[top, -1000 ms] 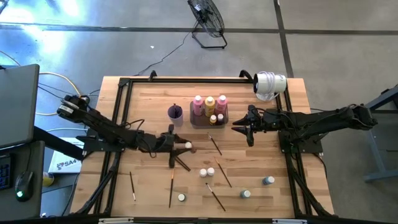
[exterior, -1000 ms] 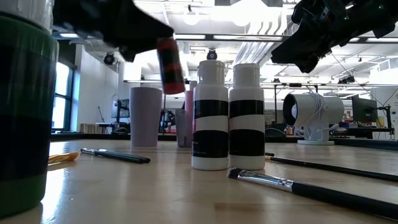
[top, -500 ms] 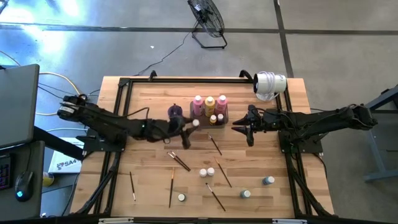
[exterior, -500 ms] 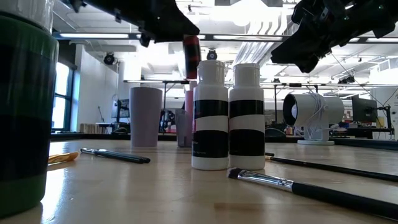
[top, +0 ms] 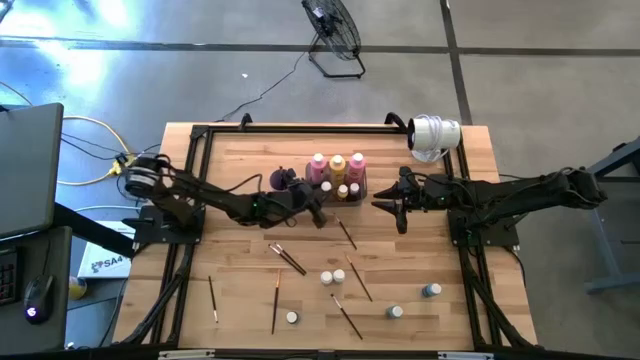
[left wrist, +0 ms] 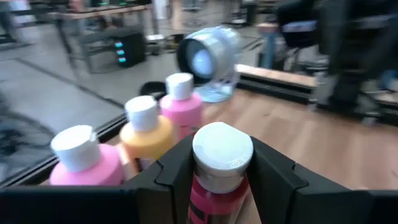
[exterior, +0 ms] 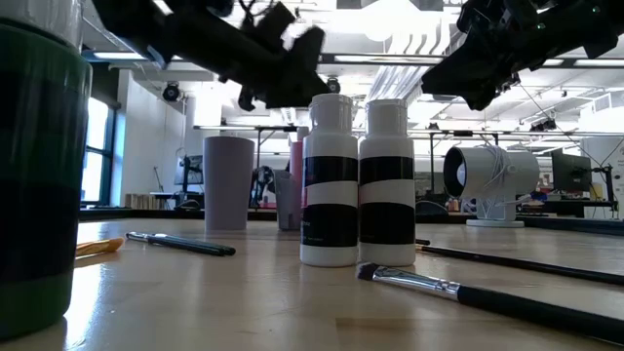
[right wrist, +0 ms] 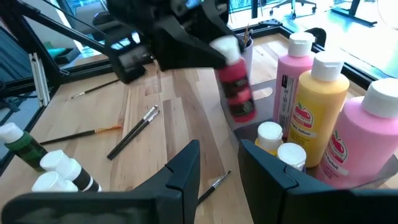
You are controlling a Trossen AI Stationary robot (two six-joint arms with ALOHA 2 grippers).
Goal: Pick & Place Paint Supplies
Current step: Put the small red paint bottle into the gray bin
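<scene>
Bottle news for you: the left gripper (top: 318, 207) has carried a small red bottle (right wrist: 235, 87) from the middle of the table up toward the back edge, and now holds it clenched between its fingers right beside the dark tray (top: 334, 199). That tray already has pink and yellow bottles (top: 337, 165) in it, so this one looks nearly ready to drop in. You can see the red bottle's white cap from above, at the tip of the arm. The right gripper (top: 402, 207) waits just beside the tray with nothing between its parted fingers. Brushes (top: 346, 235) and little bottles (top: 332, 276) lie near the front edge.
</scene>
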